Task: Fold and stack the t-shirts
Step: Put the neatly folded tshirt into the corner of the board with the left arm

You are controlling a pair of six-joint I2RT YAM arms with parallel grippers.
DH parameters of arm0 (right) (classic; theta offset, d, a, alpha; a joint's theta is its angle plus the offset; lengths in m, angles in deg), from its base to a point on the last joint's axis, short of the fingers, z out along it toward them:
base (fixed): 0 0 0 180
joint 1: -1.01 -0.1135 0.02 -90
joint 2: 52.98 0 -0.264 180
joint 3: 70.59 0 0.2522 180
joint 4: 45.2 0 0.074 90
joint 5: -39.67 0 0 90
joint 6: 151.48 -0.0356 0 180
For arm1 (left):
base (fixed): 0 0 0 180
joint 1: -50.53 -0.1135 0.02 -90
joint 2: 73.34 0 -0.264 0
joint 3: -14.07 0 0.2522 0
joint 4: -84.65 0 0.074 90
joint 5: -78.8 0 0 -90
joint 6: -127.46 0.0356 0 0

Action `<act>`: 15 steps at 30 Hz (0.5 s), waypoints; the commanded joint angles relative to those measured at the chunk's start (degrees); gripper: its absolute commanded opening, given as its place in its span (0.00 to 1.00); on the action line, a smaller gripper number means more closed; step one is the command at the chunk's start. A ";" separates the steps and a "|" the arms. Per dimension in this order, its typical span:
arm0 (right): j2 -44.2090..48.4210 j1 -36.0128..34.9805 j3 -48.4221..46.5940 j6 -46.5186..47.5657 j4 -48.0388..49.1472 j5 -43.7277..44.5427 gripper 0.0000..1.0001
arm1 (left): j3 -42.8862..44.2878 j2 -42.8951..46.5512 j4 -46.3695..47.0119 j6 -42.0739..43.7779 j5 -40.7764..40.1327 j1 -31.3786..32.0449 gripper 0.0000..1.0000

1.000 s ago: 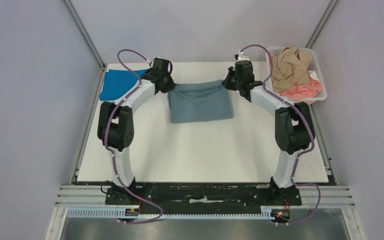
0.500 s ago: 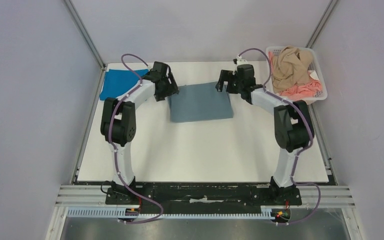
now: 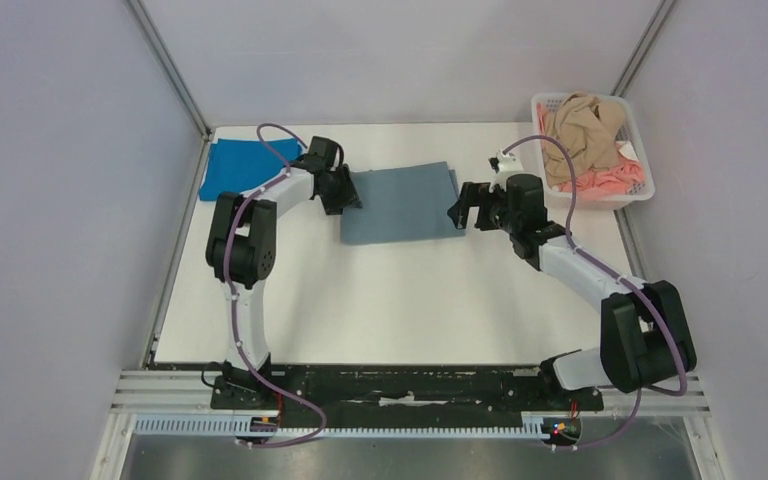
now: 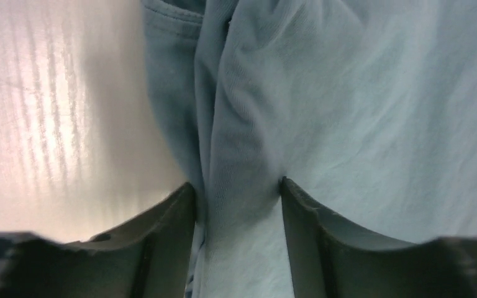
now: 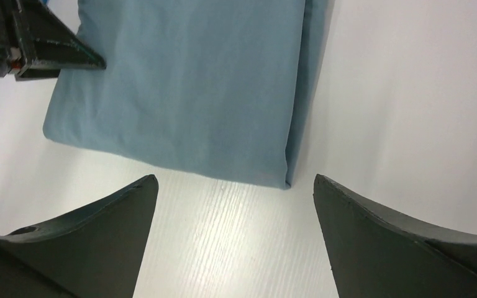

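A dusty grey-blue t-shirt (image 3: 400, 205) lies folded into a flat rectangle at the table's far middle. My left gripper (image 3: 345, 195) is at its left edge; in the left wrist view the left gripper (image 4: 237, 186) has a bunched fold of the grey-blue t-shirt (image 4: 379, 93) between its half-open, closing fingers. My right gripper (image 3: 465, 208) hangs wide open just off the shirt's right edge. In the right wrist view the right gripper (image 5: 236, 183) holds nothing, with bare table between its fingers and the grey-blue t-shirt (image 5: 186, 81) ahead. A bright blue t-shirt (image 3: 235, 165) lies folded at the far left.
A white basket (image 3: 640, 150) at the far right corner holds a tan t-shirt (image 3: 580, 125) and a pink t-shirt (image 3: 610, 180). Grey walls close in the table on three sides. The left arm's fingers (image 5: 37, 49) show at the top left of the right wrist view.
Both grippers let go of the shirt's far edge and it dropped flat. The right arm drew back toward the near right, open. The left gripper moved to the left edge and is closing on it.
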 commanded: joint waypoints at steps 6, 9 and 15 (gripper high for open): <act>10.29 0.06 8.76 2.18 2.53 -1.30 0.98 | 9.37 -7.18 -7.48 4.13 -13.15 2.90 0.02; 12.25 0.01 11.41 2.89 2.35 -0.34 0.98 | 15.66 -8.01 -11.52 9.70 -20.54 3.54 0.02; 14.05 0.02 13.25 5.64 1.64 5.28 0.98 | 20.38 -4.97 -10.64 24.83 -33.30 3.48 0.02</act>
